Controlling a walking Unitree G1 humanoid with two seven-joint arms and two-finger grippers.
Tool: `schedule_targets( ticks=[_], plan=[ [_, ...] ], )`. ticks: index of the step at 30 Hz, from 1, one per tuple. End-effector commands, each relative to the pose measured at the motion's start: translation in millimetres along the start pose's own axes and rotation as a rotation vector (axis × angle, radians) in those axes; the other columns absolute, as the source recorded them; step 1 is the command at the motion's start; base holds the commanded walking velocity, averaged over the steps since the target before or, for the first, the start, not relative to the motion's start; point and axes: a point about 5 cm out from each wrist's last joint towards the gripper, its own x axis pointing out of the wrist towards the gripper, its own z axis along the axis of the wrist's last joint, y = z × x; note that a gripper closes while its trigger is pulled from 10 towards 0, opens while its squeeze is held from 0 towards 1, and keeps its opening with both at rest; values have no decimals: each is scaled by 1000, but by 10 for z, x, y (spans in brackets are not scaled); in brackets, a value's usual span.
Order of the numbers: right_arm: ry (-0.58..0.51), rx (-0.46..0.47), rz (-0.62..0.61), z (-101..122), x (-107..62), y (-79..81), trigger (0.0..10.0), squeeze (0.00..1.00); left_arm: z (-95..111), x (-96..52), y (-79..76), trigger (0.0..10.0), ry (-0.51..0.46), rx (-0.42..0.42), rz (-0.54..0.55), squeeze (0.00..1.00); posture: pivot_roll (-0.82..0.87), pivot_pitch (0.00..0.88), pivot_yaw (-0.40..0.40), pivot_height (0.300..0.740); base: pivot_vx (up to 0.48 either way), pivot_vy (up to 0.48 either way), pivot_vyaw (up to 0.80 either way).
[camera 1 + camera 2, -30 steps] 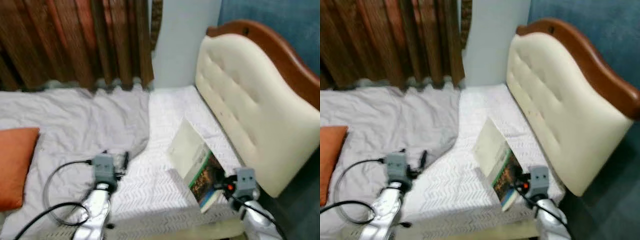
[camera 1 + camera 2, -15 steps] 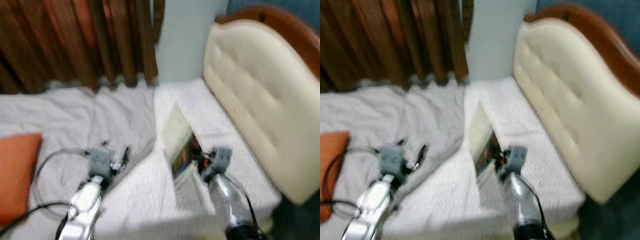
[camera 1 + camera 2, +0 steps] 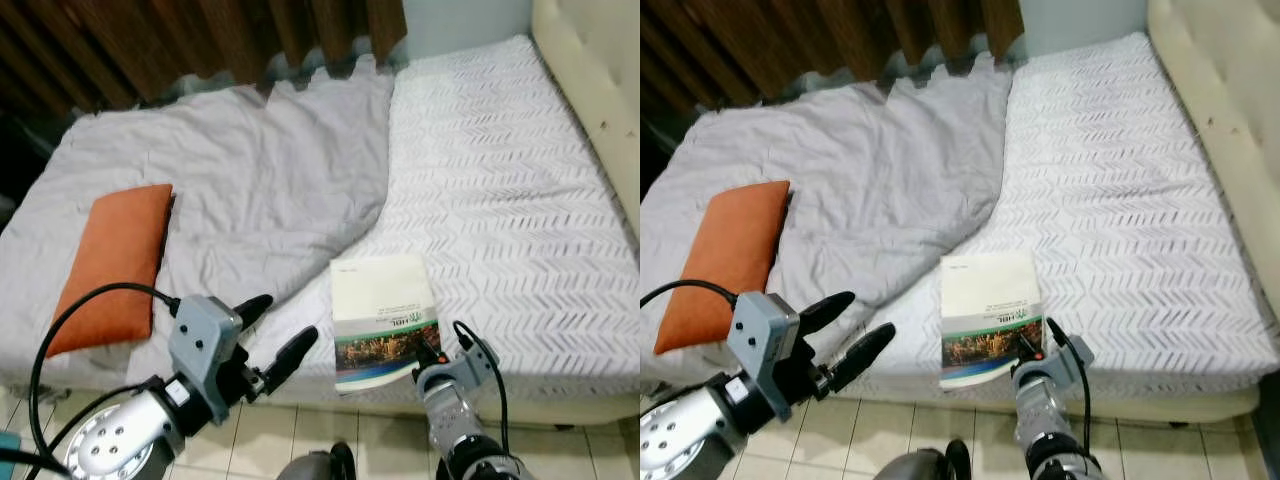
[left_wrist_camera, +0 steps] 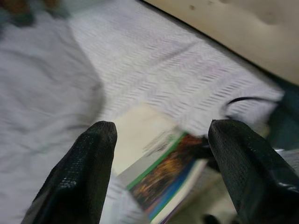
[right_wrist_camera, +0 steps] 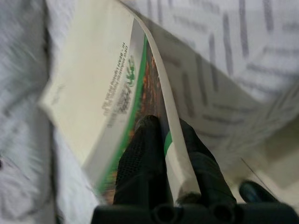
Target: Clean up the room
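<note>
A cream book (image 3: 381, 318) with a green stripe and a dark photo on its cover is held tilted at the bed's near edge. My right gripper (image 3: 428, 354) is shut on the book's near corner; in the right wrist view both black fingers (image 5: 140, 154) pinch the book (image 5: 103, 88) by its edge. Left of it, my left gripper (image 3: 272, 335) hangs open over the bed's front edge, apart from the book. In the left wrist view the book (image 4: 159, 163) lies between and beyond the spread fingertips (image 4: 84, 163).
An orange pillow (image 3: 112, 262) lies on the crumpled grey blanket (image 3: 250, 190) at the left. A white patterned sheet (image 3: 500, 190) covers the mattress on the right, with the cream headboard (image 3: 600, 50) beyond. Brown curtains (image 3: 200, 40) hang behind. Tiled floor (image 3: 560, 450) runs below the bed.
The camera has swung and tilted down, so the whole scene shifted. The book, standing tilted by the headboard a second ago, now is held low at the bed's near edge in my right gripper.
</note>
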Motion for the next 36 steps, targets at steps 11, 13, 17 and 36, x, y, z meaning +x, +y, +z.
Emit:
schedule_targets(
  ticks=[11, 13, 17, 36],
  plan=[
    [-190, -194, -164, 526, 56, -164, 0, 0, -246, -223, -35, 10000, 150, -150, 9, 0, 275, 514, 214, 740, 0, 0, 0],
    [-218, -203, -185, 626, 67, -160, 0, 0, -263, -236, -84, 10000, 157, -172, 0, 0, 270, 510, 204, 740, 0, 0, 0],
    [-273, -74, -244, 820, 89, -148, 0, 0, -323, -295, -238, 10000, 173, -205, -27, 0, 262, 498, 184, 740, 0, 0, 0],
    [-195, -71, -148, 839, 175, 128, 0, 0, -428, -412, -382, 10000, 200, -231, 20, 0, 268, 491, 157, 740, 0, 0, 0]
  ],
)
